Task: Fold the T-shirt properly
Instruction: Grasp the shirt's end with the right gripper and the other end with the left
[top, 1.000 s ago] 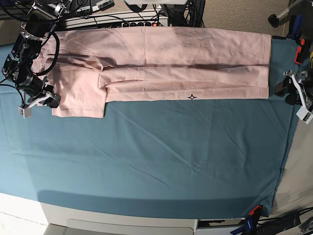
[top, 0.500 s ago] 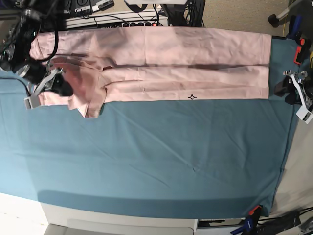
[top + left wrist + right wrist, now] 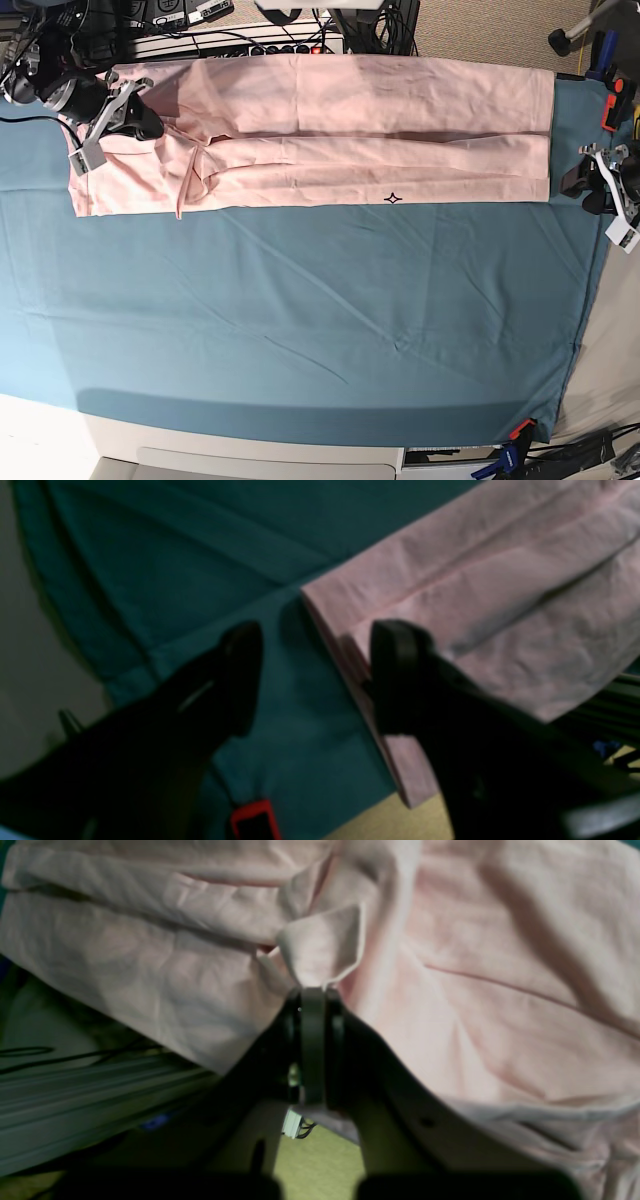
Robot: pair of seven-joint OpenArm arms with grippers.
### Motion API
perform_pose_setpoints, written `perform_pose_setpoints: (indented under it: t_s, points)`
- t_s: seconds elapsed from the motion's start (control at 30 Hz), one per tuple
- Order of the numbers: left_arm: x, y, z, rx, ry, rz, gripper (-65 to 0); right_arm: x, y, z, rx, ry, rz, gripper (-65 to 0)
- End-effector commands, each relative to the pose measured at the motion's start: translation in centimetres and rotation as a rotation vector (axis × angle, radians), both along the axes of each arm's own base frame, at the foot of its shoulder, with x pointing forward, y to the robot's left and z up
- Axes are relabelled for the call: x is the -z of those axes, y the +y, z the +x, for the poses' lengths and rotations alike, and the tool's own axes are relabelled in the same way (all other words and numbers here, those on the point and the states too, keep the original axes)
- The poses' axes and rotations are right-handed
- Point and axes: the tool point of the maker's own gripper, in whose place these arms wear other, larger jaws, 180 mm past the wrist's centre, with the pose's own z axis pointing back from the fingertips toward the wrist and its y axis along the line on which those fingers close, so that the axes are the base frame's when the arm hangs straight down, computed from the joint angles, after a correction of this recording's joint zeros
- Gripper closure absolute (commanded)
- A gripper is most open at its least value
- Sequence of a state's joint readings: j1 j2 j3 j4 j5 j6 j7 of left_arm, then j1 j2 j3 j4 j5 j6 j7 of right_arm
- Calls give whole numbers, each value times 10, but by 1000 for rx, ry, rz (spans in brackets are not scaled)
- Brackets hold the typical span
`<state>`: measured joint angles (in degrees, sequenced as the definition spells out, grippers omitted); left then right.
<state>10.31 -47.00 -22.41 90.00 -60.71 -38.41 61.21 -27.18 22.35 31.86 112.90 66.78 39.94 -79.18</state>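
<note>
The pale pink T-shirt (image 3: 380, 120) lies plain side up as a long folded band along the far edge of the teal cloth. My right gripper (image 3: 148, 125) is at its left end, shut on a pinched fold of the sleeve fabric (image 3: 320, 947) and holding it over the shirt's body. In the right wrist view the right gripper (image 3: 312, 990) has its jaws pressed together on that fold. My left gripper (image 3: 317, 680) is open at the shirt's right end (image 3: 450, 605), well above the cloth. One of its fingers (image 3: 395, 675) is over the hem corner, the other over bare cloth. It also shows in the base view (image 3: 580, 190).
The teal table cloth (image 3: 320, 320) covers the table, with wrinkles in the middle. A power strip and cables (image 3: 250, 45) run behind the far edge. Orange clamps (image 3: 612, 100) hold the cloth at the right edge and at the front corner (image 3: 520, 430).
My right gripper has moved toward the far edge with the sleeve in it. The sleeve flap that stuck out toward the front now lies over the shirt's body. The left arm has not moved.
</note>
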Motion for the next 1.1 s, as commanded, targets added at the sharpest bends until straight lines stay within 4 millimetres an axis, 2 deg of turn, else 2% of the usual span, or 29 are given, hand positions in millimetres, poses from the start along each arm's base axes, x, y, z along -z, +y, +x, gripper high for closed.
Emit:
perform_pose_setpoints:
  t_s: [0.0, 0.13, 0.27, 0.47, 0.57, 0.6, 0.67, 0.8, 0.93, 1.07]
  points:
    - [-16, 4, 10, 2, -49, 4, -350, -10, 3, 1, -20, -23, 20, 0]
    - [-16, 4, 10, 2, -50, 3, -350, -13, 18, -2, -54, -19, 92, 0]
    - [-16, 4, 10, 2, -49, 3, -350, -7, 30, -6, -90, 4, 108, 0]
    - [-16, 4, 10, 3, -49, 4, -350, 4, 28, -9, -100, 36, 54, 0]
    - [-16, 4, 10, 3, -49, 4, -350, 10, 22, -12, -93, 56, 13, -250]
    - [-16, 4, 10, 3, -49, 5, -350, 12, 21, -15, -91, 66, 4, -284]
    - [-15, 5, 9, 4, -45, 10, -350, 15, 16, -19, -81, 80, -18, -287]
    - [-11, 9, 5, 6, -18, 41, -350, 10, -7, -16, -21, 64, -71, -287]
    - [0, 17, -6, -29, 59, 73, -350, -7, -53, -5, 118, -20, -173, -287]
    - [18, 23, -29, -80, 162, 81, -350, -34, -97, 0, 256, -118, -252, -287]
